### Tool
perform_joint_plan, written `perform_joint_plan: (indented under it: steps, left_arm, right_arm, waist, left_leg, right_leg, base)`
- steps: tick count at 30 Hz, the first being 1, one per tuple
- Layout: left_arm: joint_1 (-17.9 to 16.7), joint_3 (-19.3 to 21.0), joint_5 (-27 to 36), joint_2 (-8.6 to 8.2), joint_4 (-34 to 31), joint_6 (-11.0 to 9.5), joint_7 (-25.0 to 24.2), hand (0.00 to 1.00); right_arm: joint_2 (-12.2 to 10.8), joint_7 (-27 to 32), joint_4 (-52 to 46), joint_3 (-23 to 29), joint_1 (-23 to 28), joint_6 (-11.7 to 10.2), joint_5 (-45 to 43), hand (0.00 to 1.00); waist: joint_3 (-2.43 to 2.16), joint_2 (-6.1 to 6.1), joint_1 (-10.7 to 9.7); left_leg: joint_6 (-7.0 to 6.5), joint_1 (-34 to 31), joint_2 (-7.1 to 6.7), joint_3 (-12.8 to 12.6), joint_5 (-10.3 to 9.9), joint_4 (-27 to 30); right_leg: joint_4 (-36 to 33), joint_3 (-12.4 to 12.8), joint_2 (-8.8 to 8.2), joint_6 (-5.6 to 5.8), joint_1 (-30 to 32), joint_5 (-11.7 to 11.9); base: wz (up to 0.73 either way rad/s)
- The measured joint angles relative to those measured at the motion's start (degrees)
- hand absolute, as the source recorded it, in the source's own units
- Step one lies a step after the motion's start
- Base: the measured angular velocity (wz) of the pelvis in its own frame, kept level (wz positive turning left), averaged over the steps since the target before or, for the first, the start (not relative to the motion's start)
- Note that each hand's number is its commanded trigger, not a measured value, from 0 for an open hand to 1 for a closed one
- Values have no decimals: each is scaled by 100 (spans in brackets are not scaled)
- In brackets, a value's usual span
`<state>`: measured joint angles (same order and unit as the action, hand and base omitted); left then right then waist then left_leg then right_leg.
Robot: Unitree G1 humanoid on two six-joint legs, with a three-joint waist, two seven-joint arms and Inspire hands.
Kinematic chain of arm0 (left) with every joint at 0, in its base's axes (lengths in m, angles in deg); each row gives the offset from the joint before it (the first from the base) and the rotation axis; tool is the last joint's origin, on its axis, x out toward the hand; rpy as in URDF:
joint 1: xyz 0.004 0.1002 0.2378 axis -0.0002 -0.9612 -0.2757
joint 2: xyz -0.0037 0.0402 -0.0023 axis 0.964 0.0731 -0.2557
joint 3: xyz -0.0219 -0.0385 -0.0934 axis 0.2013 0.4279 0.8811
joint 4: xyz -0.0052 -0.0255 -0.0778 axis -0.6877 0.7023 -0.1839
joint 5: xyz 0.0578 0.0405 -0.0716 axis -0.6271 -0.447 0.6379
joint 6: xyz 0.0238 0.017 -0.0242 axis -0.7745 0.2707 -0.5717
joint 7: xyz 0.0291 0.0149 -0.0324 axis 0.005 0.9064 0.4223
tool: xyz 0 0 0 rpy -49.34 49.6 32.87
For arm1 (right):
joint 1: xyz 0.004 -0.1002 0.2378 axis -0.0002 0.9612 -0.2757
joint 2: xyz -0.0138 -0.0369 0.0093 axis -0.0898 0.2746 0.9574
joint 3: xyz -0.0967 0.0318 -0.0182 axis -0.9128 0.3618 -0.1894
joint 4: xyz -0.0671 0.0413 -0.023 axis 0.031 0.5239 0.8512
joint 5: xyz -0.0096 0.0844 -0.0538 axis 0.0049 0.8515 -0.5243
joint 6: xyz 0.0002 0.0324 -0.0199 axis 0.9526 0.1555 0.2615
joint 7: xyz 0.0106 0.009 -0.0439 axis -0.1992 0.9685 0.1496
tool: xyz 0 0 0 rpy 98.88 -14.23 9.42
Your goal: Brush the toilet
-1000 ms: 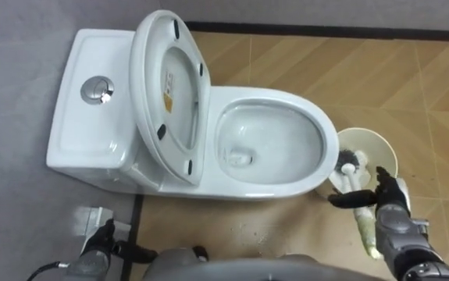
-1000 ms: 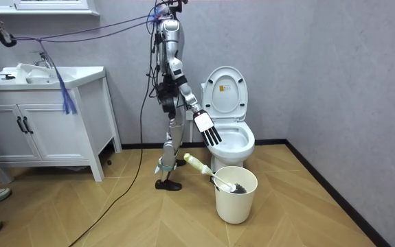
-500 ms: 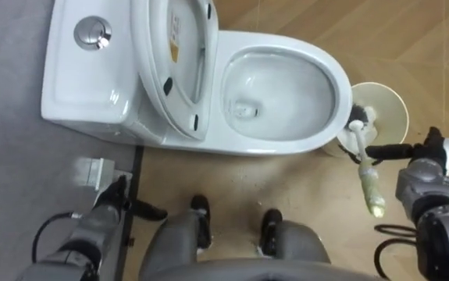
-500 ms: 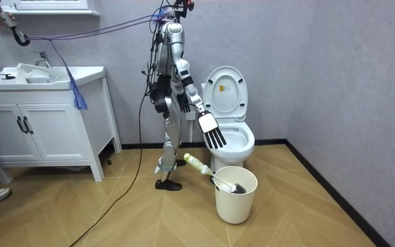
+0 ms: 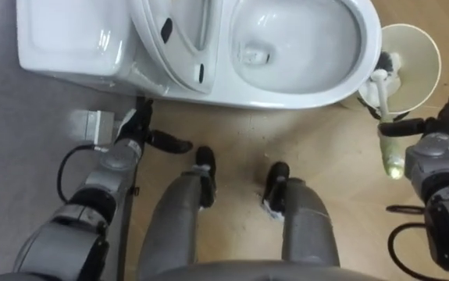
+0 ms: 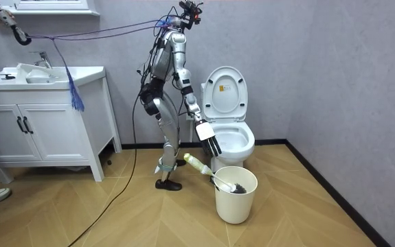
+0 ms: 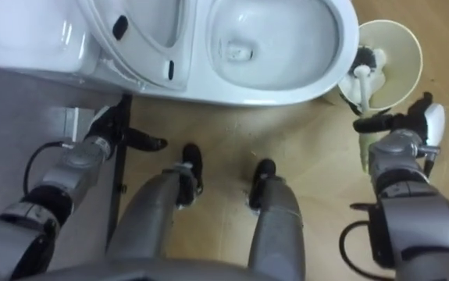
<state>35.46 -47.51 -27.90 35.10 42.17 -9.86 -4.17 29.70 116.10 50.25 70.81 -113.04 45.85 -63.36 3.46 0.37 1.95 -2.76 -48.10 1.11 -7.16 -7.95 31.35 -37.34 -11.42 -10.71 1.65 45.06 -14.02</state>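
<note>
The sink cabinet (image 6: 39,130) stands at the room view's left. The robot stands to its right, leaning forward over the open toilet (image 5: 302,94). The bucket (image 5: 421,62) sits on the floor just beside the bowl. The brush (image 5: 392,156) leans in the bucket with its handle sticking out over the rim. The right robot hand (image 5: 431,148) is beside that handle with fingers straight, gripping nothing. The left robot hand (image 5: 130,144) is near the toilet's base, fingers also straight and empty.
</note>
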Motion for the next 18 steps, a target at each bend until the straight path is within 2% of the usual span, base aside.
perform_joint_plan:
  steps: [5, 12, 18]
  left_arm:
    - [22, -316, 115, 10, -250, -7, -1, 0]
    - [28, -332, 133, 4, -759, -8, -2, 0]
    - [-8, -362, 329, 0, -1086, -7, -1, 0]
  right_arm:
    - [69, 52, -44, -13, -159, 2, 21, 0]
    - [69, 20, -153, -114, -209, 67, 6, 0]
    - [99, 20, -134, -175, -184, 74, 408, 0]
  waist:
    - [18, -23, -10]
    - [26, -55, 24]
    - [24, -138, 64]
  left_leg:
    - [-3, -487, 1, 62, -2, 319]
    - [-9, -1329, 30, 122, -177, 1143]
    - [1, -1683, 29, 123, -197, 1374]
  right_leg:
    - [-360, -7, -56, -48, 464, -111]
    - [-1214, 53, -137, -121, 1269, -420]
    - [-1561, 42, -214, -205, 1651, -511]
  base:
    - [8]
    - [8]
    - [1]
